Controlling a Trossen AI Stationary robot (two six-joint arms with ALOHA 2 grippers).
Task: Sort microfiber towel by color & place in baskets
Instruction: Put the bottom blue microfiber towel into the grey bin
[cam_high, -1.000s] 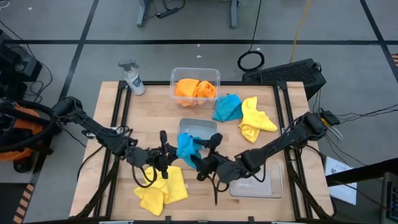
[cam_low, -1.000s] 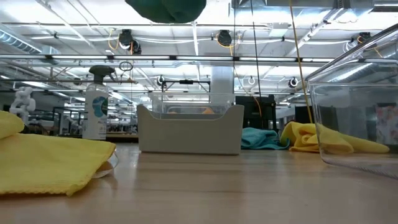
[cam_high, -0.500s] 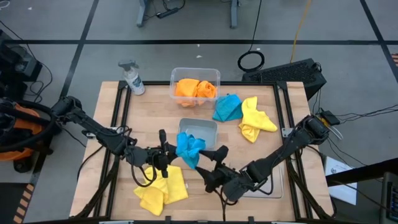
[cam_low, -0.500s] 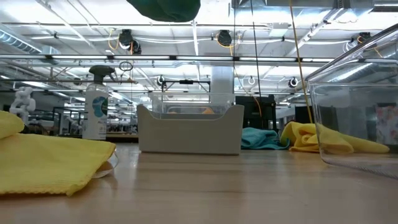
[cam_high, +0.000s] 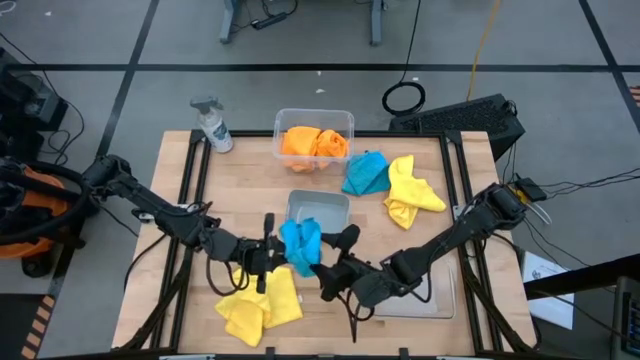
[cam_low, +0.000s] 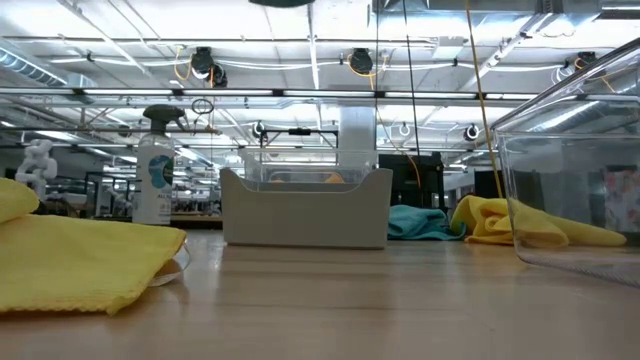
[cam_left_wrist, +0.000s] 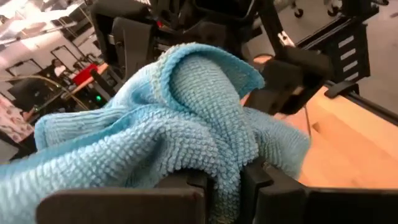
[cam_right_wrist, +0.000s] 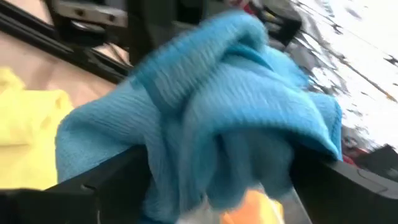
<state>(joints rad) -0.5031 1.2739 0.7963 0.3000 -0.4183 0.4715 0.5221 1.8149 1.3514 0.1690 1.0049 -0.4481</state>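
high view: blue towel (cam_high: 300, 245) hangs just short of the grey tub (cam_high: 318, 205), left gripper (cam_high: 272, 252) clamped on its folds. right gripper (cam_high: 335, 262) spread wide beside it, holding nothing. i judge the cloth soft, light, floppy; pinch a bunched fold. yellow towel (cam_high: 262, 300) below, spray bottle (cam_high: 212, 124) far off.

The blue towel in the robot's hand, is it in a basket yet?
Not yet. The blue towel is pinched in the shut left gripper, up off the table near the small grey basket.
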